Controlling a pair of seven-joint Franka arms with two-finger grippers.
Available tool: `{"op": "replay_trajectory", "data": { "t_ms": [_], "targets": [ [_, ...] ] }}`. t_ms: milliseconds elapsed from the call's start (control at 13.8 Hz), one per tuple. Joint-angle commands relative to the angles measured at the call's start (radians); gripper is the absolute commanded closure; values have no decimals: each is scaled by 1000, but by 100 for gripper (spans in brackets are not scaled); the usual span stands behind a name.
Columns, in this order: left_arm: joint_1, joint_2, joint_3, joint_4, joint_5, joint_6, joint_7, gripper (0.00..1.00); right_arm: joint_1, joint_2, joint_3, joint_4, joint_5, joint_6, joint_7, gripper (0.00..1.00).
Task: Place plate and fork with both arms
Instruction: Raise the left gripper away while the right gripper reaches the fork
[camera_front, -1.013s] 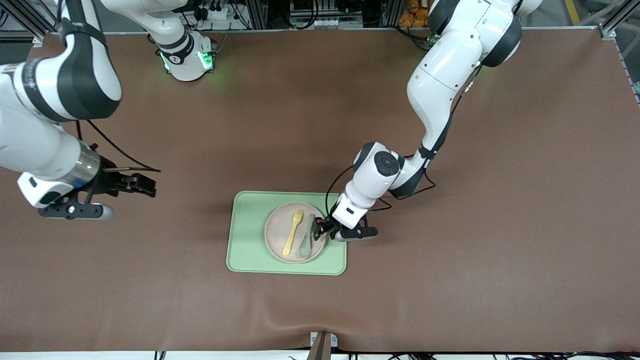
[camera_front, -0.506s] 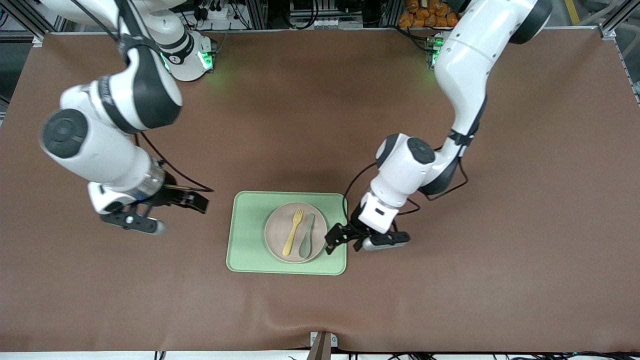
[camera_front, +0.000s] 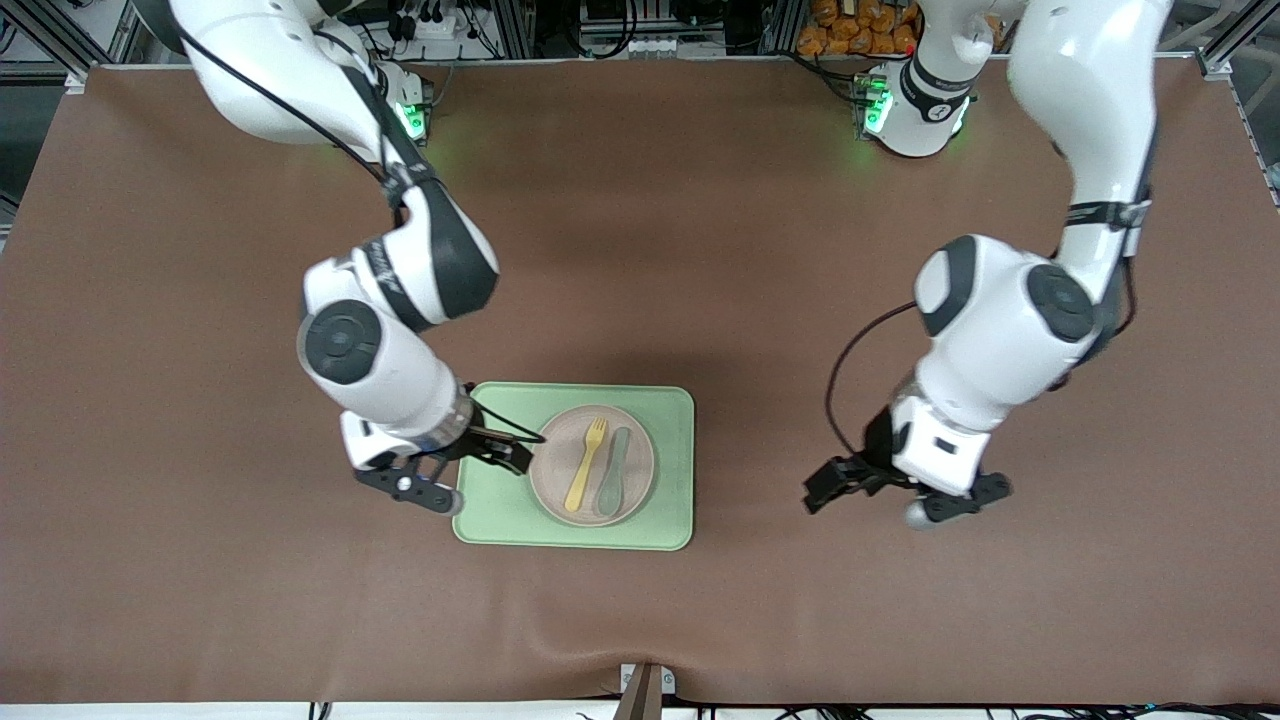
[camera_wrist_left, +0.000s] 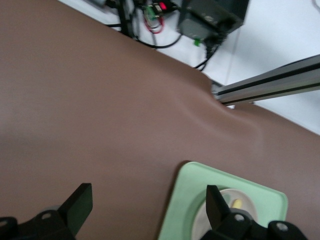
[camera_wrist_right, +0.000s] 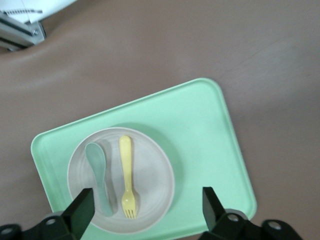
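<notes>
Since a second ago, both arms have swung toward the left arm's end of the table.

On the round pale beige-pink plastic plate (camera_front: 592, 465) lie the small yellow plastic fork (camera_front: 586, 465) and, just beside it at its 3 o'clock in the front view, a grey-green knife (camera_front: 612, 472). That plate sits on a rectangular light-green tray (camera_front: 500, 480) upon the brown table mat (camera_front: 640, 250).

Over the tray's edge hovers the right gripper (camera_front: 500, 458), fingers spread and holding nothing. Over bare mat, well apart from the tray, hangs the left gripper (camera_front: 828, 488), likewise spread and holding nothing.
</notes>
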Motion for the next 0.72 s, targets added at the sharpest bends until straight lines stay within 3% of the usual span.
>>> {"op": "replay_trajectory", "data": {
  "t_ms": [0, 362, 651],
  "targets": [
    [81, -87, -6, -44, 88, -147, 66, 0, 58, 103, -13, 107, -50, -5, 48, 11],
    [242, -224, -11, -42, 144, -430, 292, 0, 114, 230, -13, 178, -65, 7, 45, 25],
    [299, -340, -9, -35, 144, -612, 442, 0, 118, 261, -12, 178, -105, 35, 39, 34]
  ]
}}
